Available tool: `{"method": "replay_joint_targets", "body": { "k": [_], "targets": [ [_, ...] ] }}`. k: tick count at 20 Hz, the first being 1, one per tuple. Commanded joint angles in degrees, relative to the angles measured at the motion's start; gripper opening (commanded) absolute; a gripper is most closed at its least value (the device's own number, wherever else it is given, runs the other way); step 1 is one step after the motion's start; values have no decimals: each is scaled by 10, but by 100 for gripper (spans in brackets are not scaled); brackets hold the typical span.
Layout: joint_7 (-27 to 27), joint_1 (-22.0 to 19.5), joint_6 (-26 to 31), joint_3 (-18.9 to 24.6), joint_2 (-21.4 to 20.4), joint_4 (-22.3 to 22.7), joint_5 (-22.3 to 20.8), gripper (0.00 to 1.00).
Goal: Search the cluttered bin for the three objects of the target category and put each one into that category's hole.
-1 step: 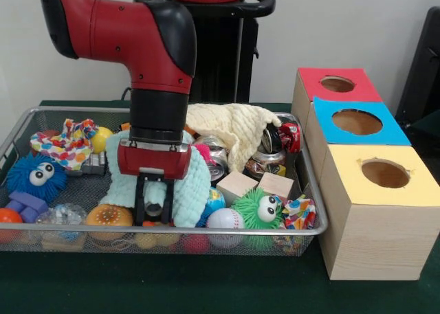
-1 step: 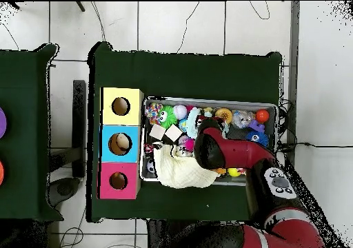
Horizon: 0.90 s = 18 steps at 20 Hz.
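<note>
We see the blue fuzzy toy (image 1: 36, 176) at the bin's left, untouched. Our gripper (image 1: 154, 211) hangs low over the mint cloth (image 1: 184, 190), fingers spread around something small we cannot identify. The cloth may snag and lift with it. The target category is unclear; the red (image 1: 337, 84), blue (image 1: 356, 122) and yellow (image 1: 385, 174) holes wait rightward.

Wire mesh bin (image 1: 311, 190) crammed with toys, three boxes (image 1: 375, 190) beside (holes up)
</note>
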Motion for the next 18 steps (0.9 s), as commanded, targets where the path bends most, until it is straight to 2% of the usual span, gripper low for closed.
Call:
{"method": "replay_joint_targets", "body": {
  "k": [1, 6, 10, 15, 18],
  "targets": [
    [58, 2, 118, 45, -44, 84, 25, 0],
    [57, -2, 148, 49, -62, 98, 35, 0],
    [52, 9, 185, 27, -59, 93, 45, 0],
    [35, 11, 244, -11, -17, 75, 42, 0],
    [30, -5, 239, -2, 6, 73, 36, 0]
  ]
}}
